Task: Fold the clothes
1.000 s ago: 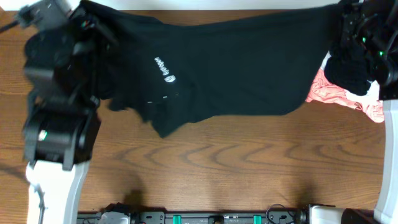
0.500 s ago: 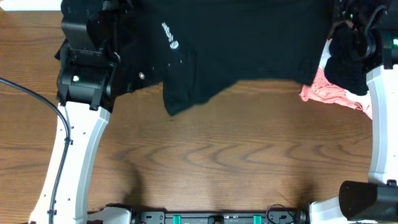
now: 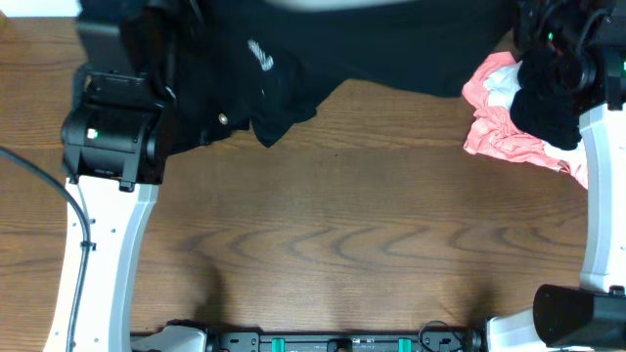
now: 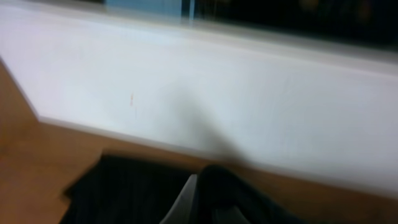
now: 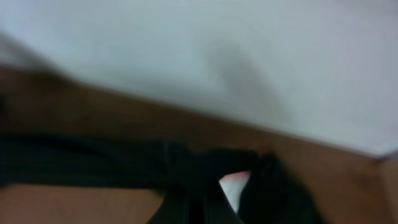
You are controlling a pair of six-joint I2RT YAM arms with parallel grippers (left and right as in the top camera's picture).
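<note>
A: What is lying under the arms?

B: A brown wooden tabletop (image 3: 323,244) is filling most of the overhead view, and a white wall (image 4: 249,93) is running along its far edge.

A: And where is the black shirt (image 3: 391,49) sitting?

B: It is stretching along the far edge of the tabletop, spanning the gap between the left arm (image 3: 110,137) and the right arm (image 3: 599,196). Its upper part is running out of the overhead view. One loose corner is drooping toward the near side, just below the white logo (image 3: 260,56).

A: How is the left claw (image 4: 198,202) standing?

B: It is clenching, with dark cloth bunching right at it in the left wrist view. That picture is blurring badly, so the fingers themselves are hard to make out.

A: The right claw (image 5: 200,190)?

B: Clenching too. A black band of shirt is running in from the left of the right wrist view and gathering at it. A bit of pink is showing just behind.

A: Is anything else lying there?

B: A pink and white garment (image 3: 494,132) is crumpling on the tabletop beside the right arm, just below the shirt's right end. A black bundle (image 3: 546,108) is overlapping its right side; whether it is resting on it or hanging above, I cannot tell.
</note>
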